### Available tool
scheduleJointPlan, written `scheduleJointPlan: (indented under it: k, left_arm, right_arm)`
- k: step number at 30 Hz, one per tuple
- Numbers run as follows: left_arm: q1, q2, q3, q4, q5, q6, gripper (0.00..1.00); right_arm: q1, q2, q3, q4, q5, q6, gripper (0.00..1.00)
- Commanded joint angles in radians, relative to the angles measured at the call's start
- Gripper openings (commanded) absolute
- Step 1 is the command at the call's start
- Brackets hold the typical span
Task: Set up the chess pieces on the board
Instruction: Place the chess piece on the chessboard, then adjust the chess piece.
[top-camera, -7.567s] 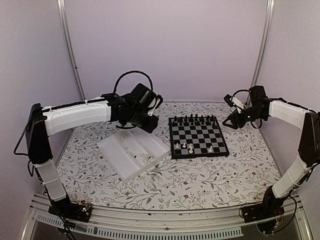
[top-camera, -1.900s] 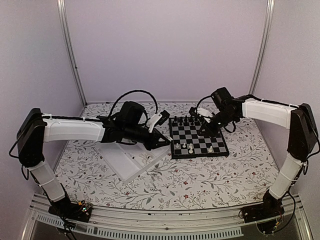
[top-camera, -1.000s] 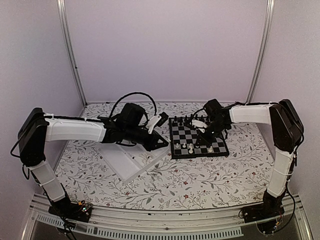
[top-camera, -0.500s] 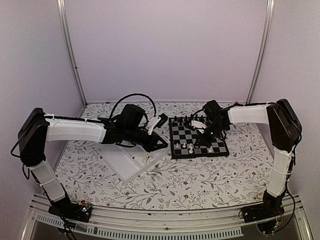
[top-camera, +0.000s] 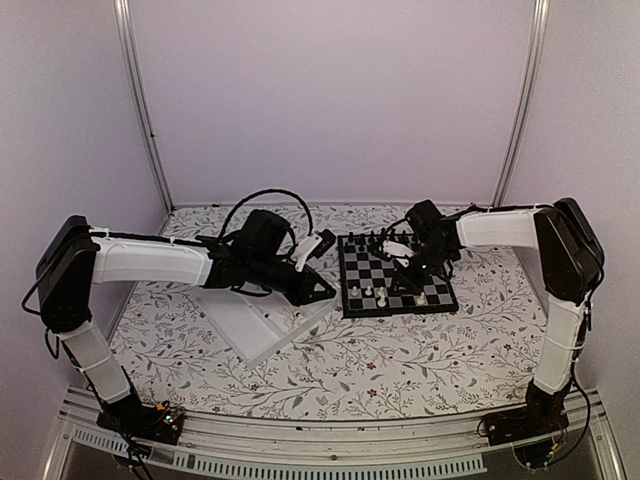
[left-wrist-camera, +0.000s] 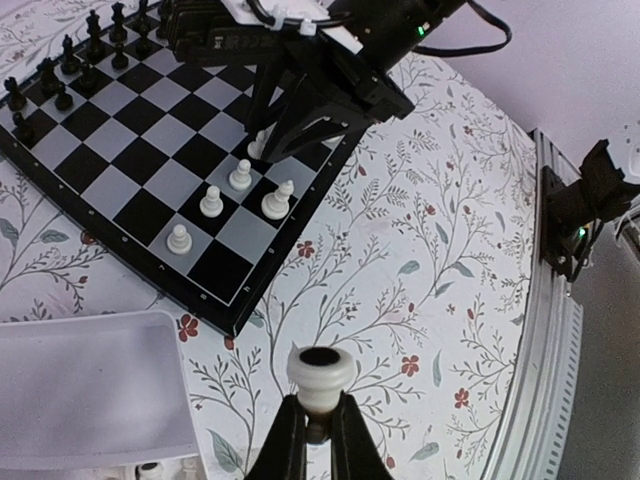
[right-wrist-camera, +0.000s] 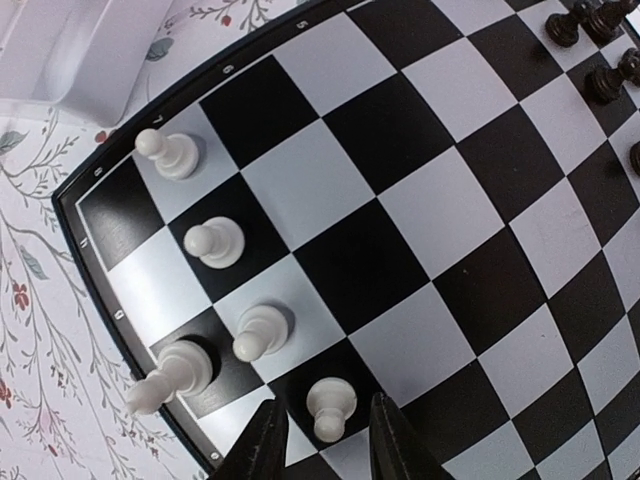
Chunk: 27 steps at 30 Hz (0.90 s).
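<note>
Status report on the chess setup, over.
Left gripper shut on a white piece, hovering off the board. Right gripper open around a pawn standing on the board. Four other white pieces beside it. Right gripper may block the left's drop.

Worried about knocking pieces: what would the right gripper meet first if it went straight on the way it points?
Likely the board, its open jaws straddling the white pawn; depth is unclear.

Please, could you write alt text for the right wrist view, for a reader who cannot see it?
The right gripper stands open around a white pawn near the edge of the board. Four other white pieces stand next to it, and black pieces are at the upper right.
</note>
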<state>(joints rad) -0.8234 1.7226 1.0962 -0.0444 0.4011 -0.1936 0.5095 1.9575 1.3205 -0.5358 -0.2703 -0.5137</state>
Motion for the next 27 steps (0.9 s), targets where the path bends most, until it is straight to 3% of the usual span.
scheduleJointPlan:
  k: [1,5,12,27]
  left_arm:
    - [0.01,0.019,0.035,-0.062,0.071,0.002,0.01]
    - [0.013,0.035,0.07,-0.111,0.165,0.012,0.01]
    - [0.026,0.118,0.191,-0.226,0.342,0.022,0.01]
    - [0.024,0.208,0.284,-0.304,0.527,-0.005,0.02]
  right_arm:
    - [0.001,-0.13,0.039,-0.09,-0.084,-0.05,0.33]
    - [0.026,-0.255,0.026,-0.143,-0.222,-0.183,0.36]
    - [0.232,-0.425,-0.086,-0.065,-0.042,-0.366,0.43]
    - [0.432,-0.334,-0.089,-0.047,0.127,-0.421,0.46]
